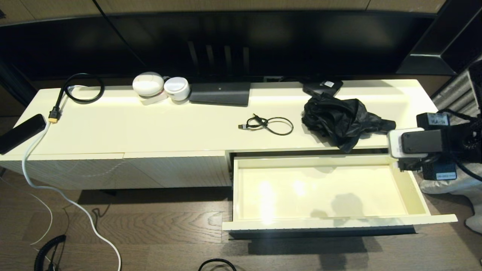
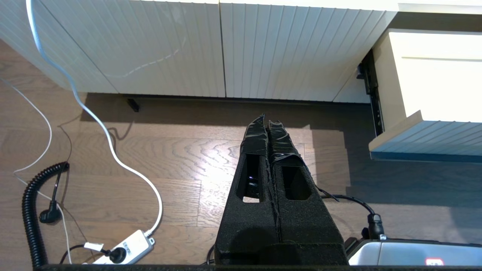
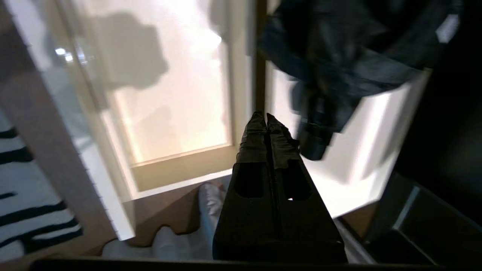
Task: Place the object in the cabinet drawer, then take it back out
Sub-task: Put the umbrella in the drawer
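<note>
The cabinet drawer [image 1: 339,223] stands pulled out at the right of the cream cabinet, and nothing lies on its smooth inside. It also shows in the right wrist view [image 3: 169,94] and the left wrist view [image 2: 433,75]. A crumpled black object [image 1: 339,116] rests on the cabinet top just behind the drawer, one tip hanging near the edge [image 3: 316,146]. My right gripper [image 3: 266,114] is shut and empty, off the drawer's right end, beside that object without touching it. My left gripper [image 2: 266,118] is shut and empty, parked low over the wooden floor.
On the cabinet top lie a small black cable [image 1: 269,124], two white round devices [image 1: 148,84], a flat black box [image 1: 220,93] and a black bar [image 1: 20,133]. A white cable [image 1: 56,188], a power strip [image 2: 126,248] and a coiled cord [image 2: 30,214] lie on the floor.
</note>
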